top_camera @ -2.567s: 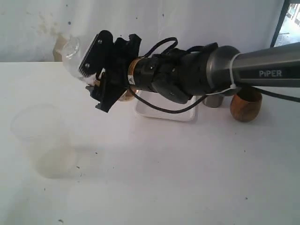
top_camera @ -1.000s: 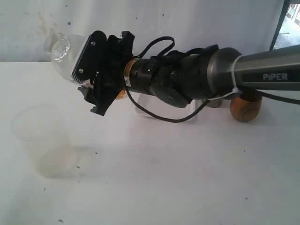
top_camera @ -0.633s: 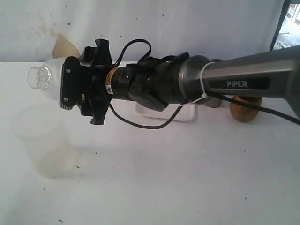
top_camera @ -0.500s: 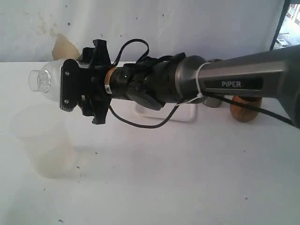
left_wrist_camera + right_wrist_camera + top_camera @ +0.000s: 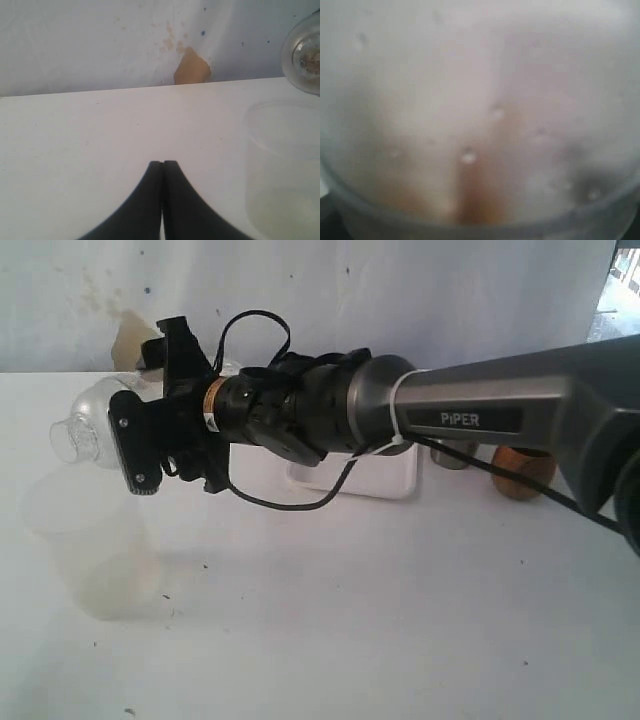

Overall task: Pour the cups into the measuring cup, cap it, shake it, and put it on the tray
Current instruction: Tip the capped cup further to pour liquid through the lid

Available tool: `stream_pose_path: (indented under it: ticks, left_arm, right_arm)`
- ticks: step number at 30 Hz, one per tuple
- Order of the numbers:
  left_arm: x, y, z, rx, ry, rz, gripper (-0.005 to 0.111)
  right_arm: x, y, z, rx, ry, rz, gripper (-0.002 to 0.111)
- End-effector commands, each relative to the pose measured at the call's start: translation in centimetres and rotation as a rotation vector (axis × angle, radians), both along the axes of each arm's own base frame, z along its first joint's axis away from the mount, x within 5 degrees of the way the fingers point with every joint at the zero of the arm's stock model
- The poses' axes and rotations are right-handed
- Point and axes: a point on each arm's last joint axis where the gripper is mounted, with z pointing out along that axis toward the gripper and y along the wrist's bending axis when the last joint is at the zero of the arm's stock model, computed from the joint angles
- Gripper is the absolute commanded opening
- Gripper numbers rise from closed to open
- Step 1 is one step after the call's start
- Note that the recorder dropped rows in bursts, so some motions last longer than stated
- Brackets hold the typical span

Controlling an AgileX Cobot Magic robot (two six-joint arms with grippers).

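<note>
Mid-air, our right gripper (image 5: 140,435) clamps a tall clear plastic cylinder (image 5: 480,125) sideways. Shaking could pop its clear dome lid (image 5: 88,430), spilling.

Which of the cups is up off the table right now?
The clear capped measuring cup, tipped sideways in the air; the frosted cup, wooden cup and steel tumbler all stand on the table.

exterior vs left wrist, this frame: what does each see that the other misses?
Exterior only: right pincer gripping the measuring cup sideways in the air; white tray, wooden cup and steel tumbler behind the arm.
Left wrist only: left pincer, shut.
Both: frosted cup, the clear cap, the brown wall stain.
</note>
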Motion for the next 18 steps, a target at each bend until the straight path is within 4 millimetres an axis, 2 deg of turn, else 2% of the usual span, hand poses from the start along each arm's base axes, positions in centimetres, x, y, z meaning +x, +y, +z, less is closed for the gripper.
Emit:
stream_pose_path:
  ticks: [1, 18]
  left_arm:
    - [0.02, -0.03, 0.02, -0.009, -0.002, -0.003, 0.000]
    - [0.02, -0.03, 0.02, -0.009, -0.002, -0.003, 0.000]
  right_arm:
    - [0.15, 0.53, 1.33, 0.018, -0.074, 0.034, 0.000]
    - [0.15, 0.56, 1.41, -0.156, -0.288, 0.136, 0.000]
